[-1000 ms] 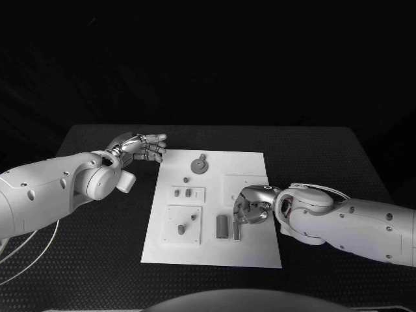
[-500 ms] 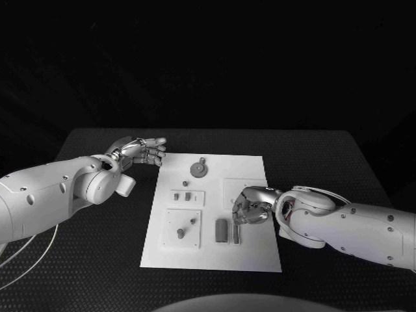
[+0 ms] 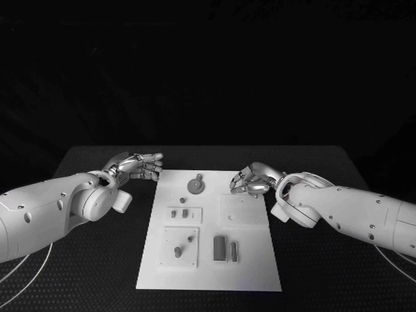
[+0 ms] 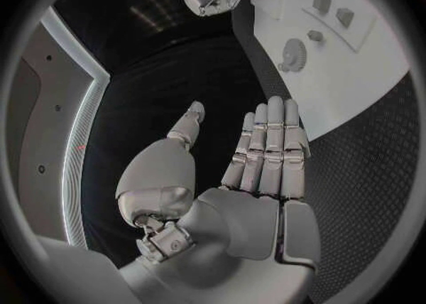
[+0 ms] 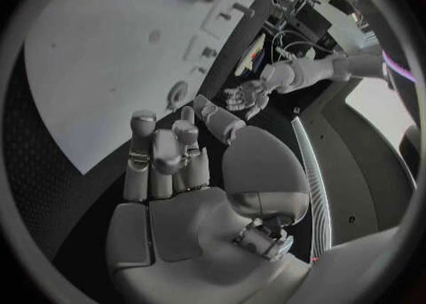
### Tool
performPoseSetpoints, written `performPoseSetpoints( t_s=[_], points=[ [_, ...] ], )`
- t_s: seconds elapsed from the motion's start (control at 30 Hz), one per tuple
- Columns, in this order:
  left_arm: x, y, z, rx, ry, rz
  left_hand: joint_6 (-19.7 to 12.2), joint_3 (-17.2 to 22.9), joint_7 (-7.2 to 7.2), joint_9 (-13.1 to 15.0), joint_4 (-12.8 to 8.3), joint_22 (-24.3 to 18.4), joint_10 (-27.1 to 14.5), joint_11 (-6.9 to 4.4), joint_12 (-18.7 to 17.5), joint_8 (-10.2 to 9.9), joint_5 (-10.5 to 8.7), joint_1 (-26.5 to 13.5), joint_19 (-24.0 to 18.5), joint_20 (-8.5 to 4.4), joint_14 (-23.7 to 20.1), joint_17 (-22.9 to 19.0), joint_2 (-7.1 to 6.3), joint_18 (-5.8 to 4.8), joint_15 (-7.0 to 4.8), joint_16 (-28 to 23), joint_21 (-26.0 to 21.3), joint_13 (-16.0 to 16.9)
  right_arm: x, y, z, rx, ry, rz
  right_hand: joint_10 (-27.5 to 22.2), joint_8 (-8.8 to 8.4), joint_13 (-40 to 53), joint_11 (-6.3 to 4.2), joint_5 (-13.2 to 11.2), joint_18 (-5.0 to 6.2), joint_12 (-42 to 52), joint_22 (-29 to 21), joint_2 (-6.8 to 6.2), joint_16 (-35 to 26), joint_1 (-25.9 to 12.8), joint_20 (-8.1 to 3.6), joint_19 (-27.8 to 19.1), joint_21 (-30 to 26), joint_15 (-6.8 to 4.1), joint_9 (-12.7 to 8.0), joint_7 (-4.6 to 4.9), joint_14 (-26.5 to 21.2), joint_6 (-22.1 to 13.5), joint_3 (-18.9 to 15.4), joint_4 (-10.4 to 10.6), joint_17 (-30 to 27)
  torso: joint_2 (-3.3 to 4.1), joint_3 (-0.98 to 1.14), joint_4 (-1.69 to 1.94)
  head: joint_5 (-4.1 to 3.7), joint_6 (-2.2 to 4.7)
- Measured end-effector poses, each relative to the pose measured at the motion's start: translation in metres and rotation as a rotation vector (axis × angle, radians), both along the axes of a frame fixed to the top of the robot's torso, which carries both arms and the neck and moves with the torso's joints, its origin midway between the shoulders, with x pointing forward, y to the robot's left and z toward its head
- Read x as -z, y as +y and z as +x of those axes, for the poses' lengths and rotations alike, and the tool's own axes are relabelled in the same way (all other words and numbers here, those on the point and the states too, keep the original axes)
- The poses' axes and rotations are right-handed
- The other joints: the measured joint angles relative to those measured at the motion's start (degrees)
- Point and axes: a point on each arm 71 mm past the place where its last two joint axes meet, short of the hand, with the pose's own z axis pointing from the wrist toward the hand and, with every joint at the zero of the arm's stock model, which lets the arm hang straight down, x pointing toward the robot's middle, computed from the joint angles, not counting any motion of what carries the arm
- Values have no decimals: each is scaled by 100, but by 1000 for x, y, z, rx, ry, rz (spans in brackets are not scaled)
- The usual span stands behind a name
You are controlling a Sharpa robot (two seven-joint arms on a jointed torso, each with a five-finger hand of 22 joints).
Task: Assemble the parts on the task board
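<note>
Right hand above the far right corner of the task board, fingers curled in toward the palm, nothing visibly held. Left hand just off the board's far left corner, over bare table, fingers straight and side by side, thumb apart, holding nothing.

On the board: a gear-like round part near the far edge, a small peg just below it, two small blocks in a raised square plate, two short pins in a second plate nearer the robot, and two upright bars side by side near the middle. Between gear and bars, a raised square plate with nothing visible in it.

Judged from this, work looks only partly done: most pieces sit loose or apart rather than mated; which are already seated cannot be told.

Open room generous: dark table on every side of the board, widest at left and right. Board's far edge crowded by both hands; near edge free.
</note>
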Motion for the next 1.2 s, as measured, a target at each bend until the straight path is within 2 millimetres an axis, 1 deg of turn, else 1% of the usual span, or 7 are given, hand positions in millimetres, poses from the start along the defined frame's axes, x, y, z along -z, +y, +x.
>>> performPoseSetpoints(
  t_s=[0.4, 0.5, 0.57, 0.7, 0.8, 1.03, 1.2],
  points=[
    [-26, 12, 24, -45, -66, 18, 0, 15, 0, 0, -15, -2, 0, 0, 0, 22, 0, 84, -66, 40, -73, 0, 83, 0, 30, -68, 0, 0, -3, -53, 72, 304, 5, 261, -700, -221, -1122, 192, 7, 166, -1339, -400, 117, -1292, -238, 420, -969, -936, 227, -45, 249, -934, -576, 224, -7, -594, -213, -5, -80, -63, 827],
    [-34, 14, 31, -56, -87, 17, -23, 16, -23, -5, -16, -41, -124, 51, -46, 22, 0, 115, -224, 75, -196, -46, 115, 0, 88, -179, -26, -32, -2, -56, 78, 329, 19, 309, -1171, -287, -1734, 378, 27, -75, -2133, -679, 145, -2179, -353, 632, -1627, -1523, 461, -94, 456, -1487, -784, 346, 6, -997, -285, -11, -94, -64, 1004],
    [-38, 14, 35, -64, -97, 10, -171, 63, -85, -37, 1, -77, -220, 107, -111, -16, 0, 159, -358, 126, -287, -102, 159, -1, 156, -288, -29, -77, -1, -55, 80, 337, 36, 353, -1510, -362, -2359, 584, 27, -268, -2901, -939, 239, -3064, -466, 809, -2275, -2059, 819, -131, 565, -2026, -934, 470, 26, -1442, -335, -16, -102, -54, 1091],
    [-38, 15, 41, -90, -105, -8, -498, 133, -272, -88, -6, -193, -528, 137, -265, -167, 0, 242, -726, 270, -626, -257, 182, 0, 304, -610, -29, -216, -1, -50, 83, 339, 62, 434, -1934, -389, -3324, 915, 56, -638, -4002, -1296, 267, -4369, -599, 1103, -3437, -2888, 1486, -168, 562, -2922, -1115, 492, 25, -2086, -421, -22, -116, -33, 1215],
    [-38, 15, 45, -113, -105, -30, -629, 166, -361, -88, 8, -321, -876, 113, -293, -202, 0, 271, -1057, 435, -1043, -433, 212, 0, 467, -957, -29, -358, -1, -46, 83, 339, 74, 484, -2305, -463, -3831, 1003, 49, -720, -4563, -1440, 290, -5111, -837, 1214, -3887, -3224, 1768, -203, 507, -3676, -1324, 241, 79, -2466, -473, -21, -137, -16, 1272],
    [-39, 5, 52, -149, -113, -87, -1031, 182, -621, -88, 24, -692, -1650, 0, -294, -335, 0, 271, -1999, 783, -1956, -831, 212, 1, 710, -1623, -28, -680, -6, -46, 85, 349, 65, 557, -2954, -735, -4465, 981, 35, -937, -5287, -1555, 328, -5815, -1440, 1348, -4471, -3612, 1809, -353, 120, -4515, -2219, -369, 247, -2854, -552, -21, -175, 23, 1365],
    [-40, 4, 55, -183, -126, -118, -1386, 167, -815, -97, 38, -879, -2243, -170, -294, -423, 0, 187, -2567, 1005, -2510, -1014, 296, 1, 721, -1933, -28, -887, -8, -45, 86, 354, 53, 599, -3113, -735, -4692, 923, 22, -1034, -5490, -1577, 407, -5998, -1849, 1389, -4794, -3736, 1739, -353, 127, -4768, -2409, -710, 423, -2941, -591, -3, -179, 74, 1398]
  ],
)
